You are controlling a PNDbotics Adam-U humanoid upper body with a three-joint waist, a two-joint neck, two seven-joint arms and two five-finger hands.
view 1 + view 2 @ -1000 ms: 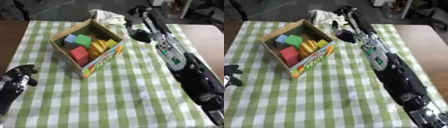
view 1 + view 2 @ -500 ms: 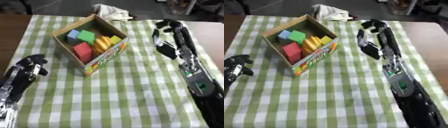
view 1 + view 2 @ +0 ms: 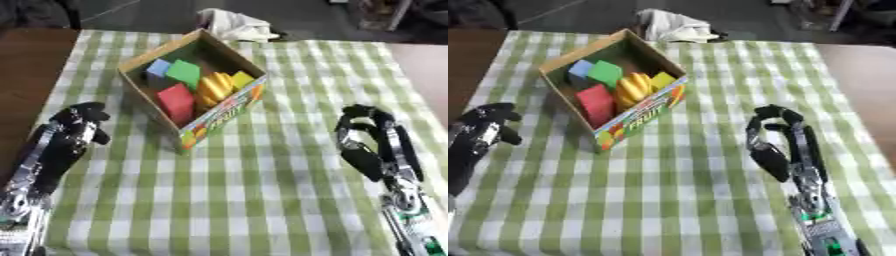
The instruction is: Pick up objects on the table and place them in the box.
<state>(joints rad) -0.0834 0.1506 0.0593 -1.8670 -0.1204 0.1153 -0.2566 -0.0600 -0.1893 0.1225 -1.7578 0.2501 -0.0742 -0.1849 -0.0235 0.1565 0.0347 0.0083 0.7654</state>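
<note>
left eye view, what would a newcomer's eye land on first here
The open cardboard box stands out, left of centre on the green checked tablecloth, holding a red block, a blue block, a green block and a ribbed yellow piece. A black robot hand flanks it on each side, the left robot hand and right robot hand, both curled and holding nothing. A crumpled white cloth lies beyond the box.

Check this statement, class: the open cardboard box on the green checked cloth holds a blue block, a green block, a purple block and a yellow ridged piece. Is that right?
Not quite. The open cardboard box on the green checked cloth holds a blue block, a green block and a yellow ridged piece, but the remaining block is a red block, not purple. The left eye view shows it.
</note>
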